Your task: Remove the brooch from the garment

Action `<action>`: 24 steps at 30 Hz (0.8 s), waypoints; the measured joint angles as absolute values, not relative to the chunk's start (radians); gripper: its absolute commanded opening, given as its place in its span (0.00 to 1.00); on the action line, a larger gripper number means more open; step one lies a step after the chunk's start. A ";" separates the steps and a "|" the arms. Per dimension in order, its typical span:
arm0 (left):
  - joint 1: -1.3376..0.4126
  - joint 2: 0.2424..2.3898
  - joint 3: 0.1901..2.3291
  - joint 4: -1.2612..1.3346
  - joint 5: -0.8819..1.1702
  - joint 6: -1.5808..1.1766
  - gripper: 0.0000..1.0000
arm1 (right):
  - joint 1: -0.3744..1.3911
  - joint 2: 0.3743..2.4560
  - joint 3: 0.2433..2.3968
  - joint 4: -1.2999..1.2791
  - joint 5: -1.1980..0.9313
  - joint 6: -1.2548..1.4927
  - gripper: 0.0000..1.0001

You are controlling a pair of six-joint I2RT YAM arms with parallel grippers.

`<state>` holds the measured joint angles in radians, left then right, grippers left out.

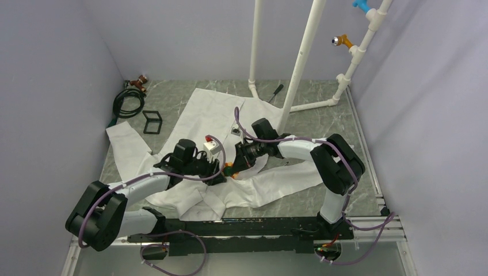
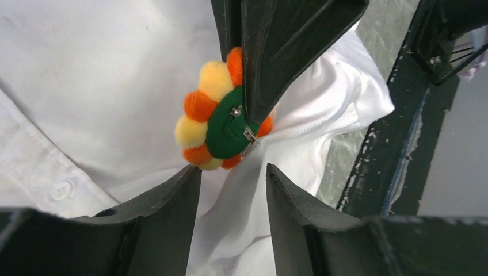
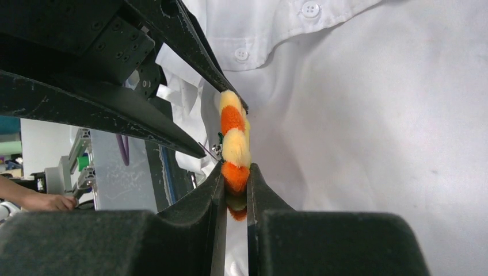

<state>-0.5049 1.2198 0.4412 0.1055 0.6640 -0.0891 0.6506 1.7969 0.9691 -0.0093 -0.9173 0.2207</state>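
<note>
The brooch [image 1: 229, 169] is a flower of orange and yellow pom-pom petals. The left wrist view shows its green felt back and metal pin [image 2: 224, 123]. It sits on the garment [image 1: 201, 115], a white button-front shirt spread on the table. My right gripper [image 3: 236, 172] is shut on the brooch's edge [image 3: 233, 138], and its fingers [image 2: 276, 46] come in from above in the left wrist view. My left gripper [image 2: 233, 169] is just below the brooch. Its jaws stand apart, with a taut fold of shirt [image 2: 86, 69] running between them.
A white pipe frame [image 1: 299, 63] stands at the back right, with a screwdriver [image 1: 276, 92] at its foot. A black cable coil [image 1: 129, 103] and a black square frame [image 1: 152, 122] lie at the back left. A small white box [image 1: 212, 145] is mounted on my left gripper.
</note>
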 measured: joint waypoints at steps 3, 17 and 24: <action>-0.524 1.238 0.457 0.093 0.628 -0.062 0.44 | 0.650 1.797 0.969 -0.019 -0.918 0.219 0.00; -0.603 1.271 0.516 0.016 0.569 0.067 0.00 | 0.637 1.797 0.970 -0.074 -0.927 0.215 0.00; -0.607 1.262 0.529 -0.017 0.556 0.068 0.00 | 0.637 1.797 0.975 -0.082 -0.925 0.193 0.00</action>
